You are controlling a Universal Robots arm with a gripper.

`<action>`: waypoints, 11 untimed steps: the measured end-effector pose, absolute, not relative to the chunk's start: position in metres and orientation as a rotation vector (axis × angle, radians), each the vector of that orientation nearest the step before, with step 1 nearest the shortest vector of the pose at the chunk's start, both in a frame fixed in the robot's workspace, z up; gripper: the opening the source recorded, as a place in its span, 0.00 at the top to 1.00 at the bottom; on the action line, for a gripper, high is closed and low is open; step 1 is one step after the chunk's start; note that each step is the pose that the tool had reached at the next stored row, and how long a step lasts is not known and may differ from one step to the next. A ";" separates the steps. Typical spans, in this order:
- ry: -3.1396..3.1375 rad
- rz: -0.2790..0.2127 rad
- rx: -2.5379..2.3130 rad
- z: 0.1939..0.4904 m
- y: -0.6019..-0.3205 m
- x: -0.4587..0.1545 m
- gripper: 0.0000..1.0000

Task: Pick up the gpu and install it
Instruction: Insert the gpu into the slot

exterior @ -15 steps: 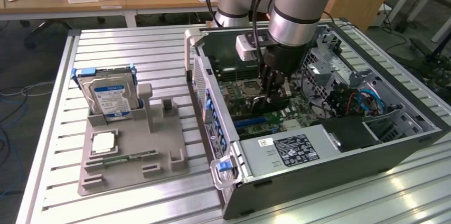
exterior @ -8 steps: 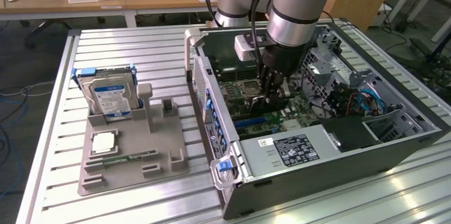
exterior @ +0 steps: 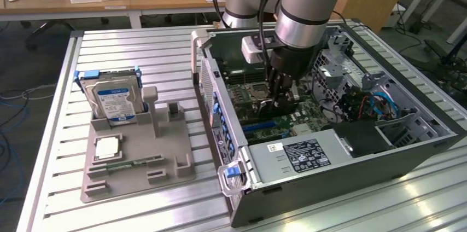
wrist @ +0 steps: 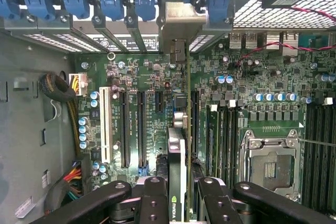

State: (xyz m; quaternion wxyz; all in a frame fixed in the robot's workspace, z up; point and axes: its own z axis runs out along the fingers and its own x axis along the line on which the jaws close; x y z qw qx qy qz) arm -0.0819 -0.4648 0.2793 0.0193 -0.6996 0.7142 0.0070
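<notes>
My gripper [exterior: 281,99] reaches down into the open computer case [exterior: 328,161], over the green motherboard [exterior: 292,117]. It is shut on the gpu [wrist: 181,129], a thin dark card seen edge-on in the wrist view. One finger [wrist: 155,198] sits on each side of the card. The card's silver bracket [wrist: 181,22] lies against the case's rear wall, among the blue slot clips. The card stands upright over the board, between the black expansion slots [wrist: 125,129] and the memory slots [wrist: 220,135]. Whether its edge sits in a slot I cannot tell.
On the exterior view's left, a grey fixture [exterior: 139,172] on the slatted table holds a hard drive with a blue-white label [exterior: 113,100], a processor chip [exterior: 107,147] and a green memory stick [exterior: 135,162]. Inside the case are the processor socket [wrist: 270,163], cables [exterior: 372,103] and the power supply [exterior: 307,155].
</notes>
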 end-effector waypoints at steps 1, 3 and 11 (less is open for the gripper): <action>2.217 0.022 -2.171 0.279 -0.465 -0.082 0.73; 2.217 0.022 -2.171 0.279 -0.465 -0.083 0.73; 2.216 0.022 -2.172 0.276 -0.465 -0.085 0.73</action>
